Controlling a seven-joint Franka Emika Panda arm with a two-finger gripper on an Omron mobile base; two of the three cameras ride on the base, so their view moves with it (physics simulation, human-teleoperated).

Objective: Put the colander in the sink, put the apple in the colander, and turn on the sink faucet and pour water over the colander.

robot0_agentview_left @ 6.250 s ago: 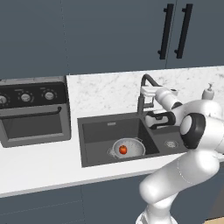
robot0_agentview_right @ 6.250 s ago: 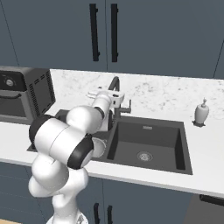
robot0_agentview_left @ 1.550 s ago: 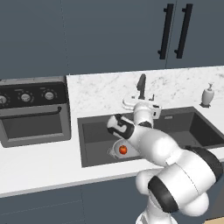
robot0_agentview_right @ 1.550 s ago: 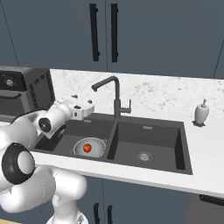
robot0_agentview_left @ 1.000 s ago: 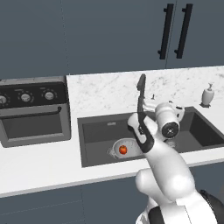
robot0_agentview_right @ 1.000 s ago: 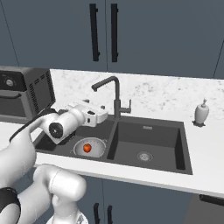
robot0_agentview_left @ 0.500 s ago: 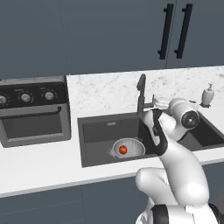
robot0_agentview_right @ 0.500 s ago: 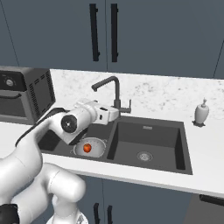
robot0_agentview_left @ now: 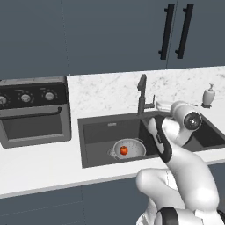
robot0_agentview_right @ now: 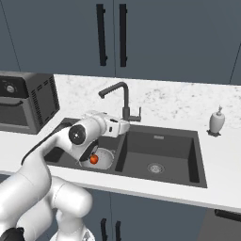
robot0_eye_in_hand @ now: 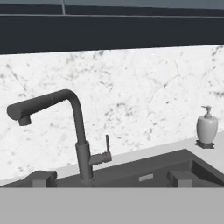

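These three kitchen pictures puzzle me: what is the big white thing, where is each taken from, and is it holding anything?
It's a white robot arm on a drivable base, in a computer-rendered kitchen. Two pictures come from cameras on the base, behind the arm to its left and right. The third looks out from the arm's hand at the faucet and a soap dispenser. In the dark sink sits a metal colander with a red apple inside. An oven stands on the counter. Its grasping part, the tool, is open and holds nothing, near the faucet.
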